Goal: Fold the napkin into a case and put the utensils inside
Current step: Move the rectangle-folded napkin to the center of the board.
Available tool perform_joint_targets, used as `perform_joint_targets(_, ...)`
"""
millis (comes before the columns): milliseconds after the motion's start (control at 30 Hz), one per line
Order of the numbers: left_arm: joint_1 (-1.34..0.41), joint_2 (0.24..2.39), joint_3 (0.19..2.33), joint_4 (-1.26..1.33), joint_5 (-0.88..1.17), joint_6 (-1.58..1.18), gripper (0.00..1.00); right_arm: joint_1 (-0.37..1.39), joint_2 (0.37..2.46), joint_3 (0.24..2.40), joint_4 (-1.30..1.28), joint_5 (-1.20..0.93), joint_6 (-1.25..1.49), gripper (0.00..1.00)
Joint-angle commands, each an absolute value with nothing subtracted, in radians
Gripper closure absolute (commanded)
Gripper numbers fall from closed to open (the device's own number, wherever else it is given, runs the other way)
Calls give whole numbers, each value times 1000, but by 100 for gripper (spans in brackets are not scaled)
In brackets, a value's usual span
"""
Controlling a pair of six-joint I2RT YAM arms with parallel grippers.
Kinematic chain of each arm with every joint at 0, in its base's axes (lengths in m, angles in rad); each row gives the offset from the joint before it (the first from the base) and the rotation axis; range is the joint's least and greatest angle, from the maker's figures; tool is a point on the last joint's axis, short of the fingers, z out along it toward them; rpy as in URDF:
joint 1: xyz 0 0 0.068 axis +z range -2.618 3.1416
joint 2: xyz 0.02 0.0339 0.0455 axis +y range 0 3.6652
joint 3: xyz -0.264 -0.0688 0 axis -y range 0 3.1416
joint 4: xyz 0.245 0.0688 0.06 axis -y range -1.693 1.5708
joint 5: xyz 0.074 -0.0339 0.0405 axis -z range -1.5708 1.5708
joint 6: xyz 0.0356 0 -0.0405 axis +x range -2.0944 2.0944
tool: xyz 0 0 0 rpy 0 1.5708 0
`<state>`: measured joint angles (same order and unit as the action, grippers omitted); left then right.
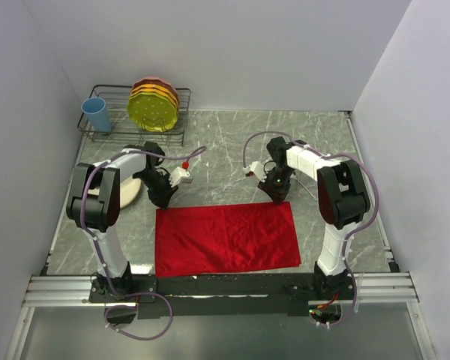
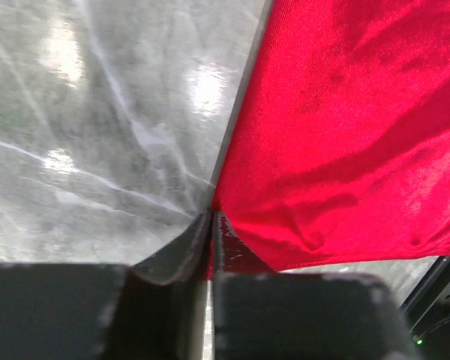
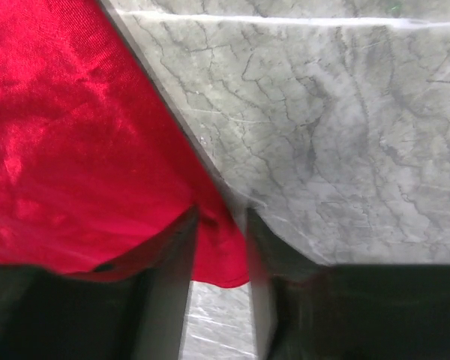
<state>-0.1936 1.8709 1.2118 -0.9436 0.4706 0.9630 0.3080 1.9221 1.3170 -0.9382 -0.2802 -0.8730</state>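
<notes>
The step in hand is sliding the folded napkin away from the near table edge. Both arms reach to the far edge of the napkin, which lies flat as a rectangle on the near middle of the table, its near long edge close to the arm bases.

The left hand sits at the far-left corner with its fingers drawn almost together. The red corner runs into the slit between them, so I judge it pinched. The right hand stands over the far-right corner with a plain gap between its fingers. The cloth's corner lies loose in that gap (straddled, not gripped, as far as the wrist view shows).

The next move calls for the right hand to close on its corner. Both hands would then drag the whole napkin evenly away from the arm bases, toward the back of the table.

The napkin is bright red and satin-like, with a fine weave, a sheen and soft shallow wrinkles. It looks thin and likely slippery. The table is grey with pale marble veining, and glossy enough to throw back the lights. The fingers are dark and blocky.

At the far left a wire rack holds scalloped yellow and orange plates and a blue cup. A cream dish shows partly under the left arm. A thin utensil handle shows partly behind the right arm.
</notes>
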Motion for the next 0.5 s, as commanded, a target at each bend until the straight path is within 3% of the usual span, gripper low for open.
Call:
perform_joint_targets(0,-172,1919,1278,-957,482,930,99,314,1956,1362,-925,-278,-859,83)
perform_joint_targets(67,-158,1953,1337,-957,486,885,99,313,1982,1411,-891,-249,-815,100)
perform_joint_targets(400,-83,2126,1614,-914,422,793,99,290,2146,1752,-807,-138,-684,100)
perform_joint_targets(467,-77,2164,1673,-891,378,770,97,291,2175,1821,-804,-121,-661,92)
